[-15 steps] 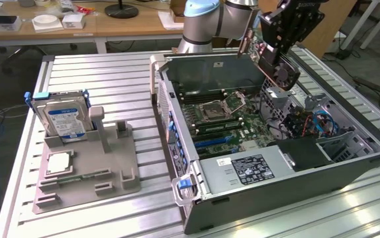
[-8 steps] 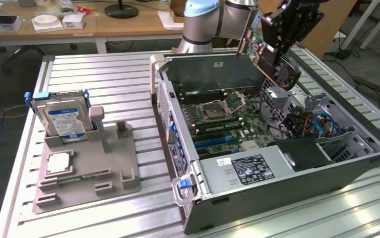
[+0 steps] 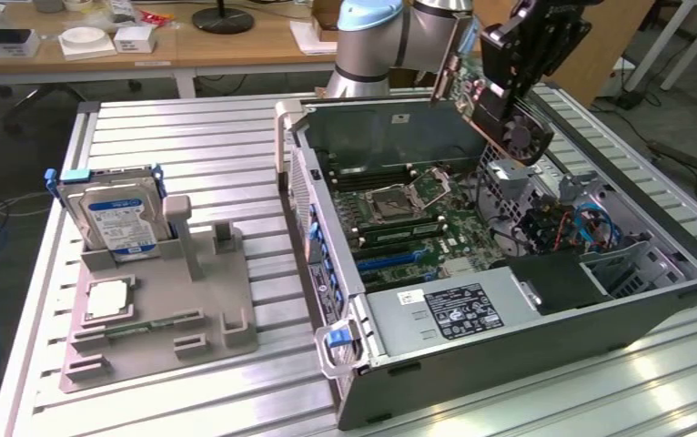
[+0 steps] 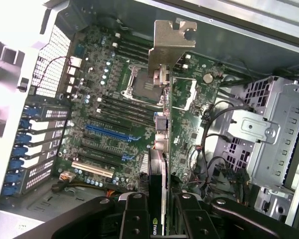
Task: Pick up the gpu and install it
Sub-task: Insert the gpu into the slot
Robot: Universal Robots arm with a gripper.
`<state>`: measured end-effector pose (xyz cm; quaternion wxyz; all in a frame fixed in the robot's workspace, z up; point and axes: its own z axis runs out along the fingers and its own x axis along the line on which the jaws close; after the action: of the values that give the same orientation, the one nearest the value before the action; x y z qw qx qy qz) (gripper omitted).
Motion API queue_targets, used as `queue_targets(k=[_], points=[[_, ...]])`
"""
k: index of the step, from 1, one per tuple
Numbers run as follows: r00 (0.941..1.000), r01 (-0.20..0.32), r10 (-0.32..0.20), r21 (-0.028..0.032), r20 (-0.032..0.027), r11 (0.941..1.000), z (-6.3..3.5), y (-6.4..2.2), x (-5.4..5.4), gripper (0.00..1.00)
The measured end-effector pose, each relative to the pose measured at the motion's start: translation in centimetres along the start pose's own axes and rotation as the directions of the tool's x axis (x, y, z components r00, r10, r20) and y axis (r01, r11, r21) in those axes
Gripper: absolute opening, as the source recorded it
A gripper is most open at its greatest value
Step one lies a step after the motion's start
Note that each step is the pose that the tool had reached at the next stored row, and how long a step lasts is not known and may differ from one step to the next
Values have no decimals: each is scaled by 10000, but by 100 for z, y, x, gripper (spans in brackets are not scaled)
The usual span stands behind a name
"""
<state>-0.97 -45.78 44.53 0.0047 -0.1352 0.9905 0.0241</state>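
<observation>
**Gpu held in the air over the open case**

Exterior view: the gripper (image 3: 525, 73) hangs over the far end of the open computer case (image 3: 591, 314), and it is clamped on the gpu (image 3: 519, 132). The card is held on edge and tilted, its black cooler and round fan turned toward the exterior view's right. It is up in the air, above the case's far wall and apart from the motherboard (image 3: 416, 223) that lies on the case floor. To the exterior view's left, well apart from the case, a grey holder (image 3: 203, 300) sits on the slatted metal table (image 3: 203, 137). A hard drive (image 3: 116, 218) with a blue label stands upright in the holder.

Wrist view: the camera looks down along the thin edge of the card into the case. Two black fingers (image 4: 134, 219) pinch the gpu (image 4: 159, 164) from either side — one on each face — with a green logo showing on the card between them. The silver bracket (image 4: 172, 45) sits at the card's far end, and in this picture it overlaps the processor socket (image 4: 139, 82). A long blue slot (image 4: 112, 133) on the board lies to one side of the card's edge, and the card is not seated in it. On the other side of the card a perforated metal drive cage (image 4: 266, 129) stands against the case wall, with dark cables running between it and the board.
</observation>
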Motion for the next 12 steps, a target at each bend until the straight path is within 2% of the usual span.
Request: queue_targets(k=[12], points=[[9975, 707, -707, -12, -33, 9975, 0, -3, 1, 26]])
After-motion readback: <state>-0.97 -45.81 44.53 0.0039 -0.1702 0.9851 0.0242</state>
